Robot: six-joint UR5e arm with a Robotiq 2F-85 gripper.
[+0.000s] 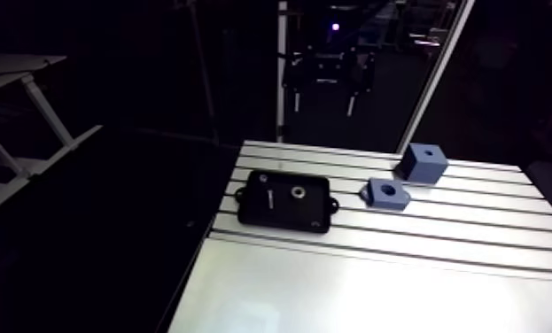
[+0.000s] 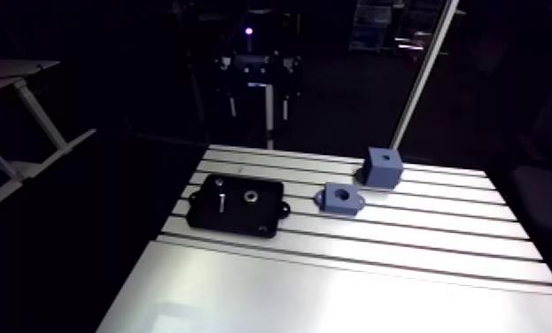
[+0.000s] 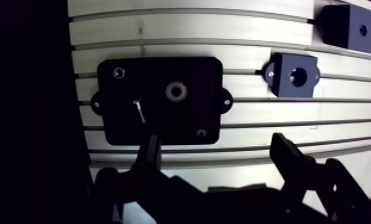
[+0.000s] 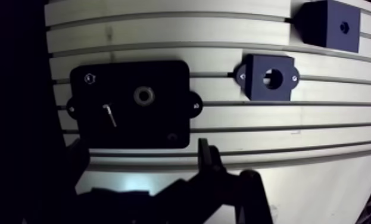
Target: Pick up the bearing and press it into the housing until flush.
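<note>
Wrist view: one black tray, one bearing, one housing, one cube.

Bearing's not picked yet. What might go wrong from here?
1. The bearing lies flat in the black tray with a small pin nearby; the open hand might slip off it or nudge the pin.
2. The housing has a wide bore, the blue cube beside it only a small hole; the press might be aimed at the wrong block.

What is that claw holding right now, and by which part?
Nothing. The gripper is open and empty. The bearing lies untouched on the black tray, ahead of it.
</note>
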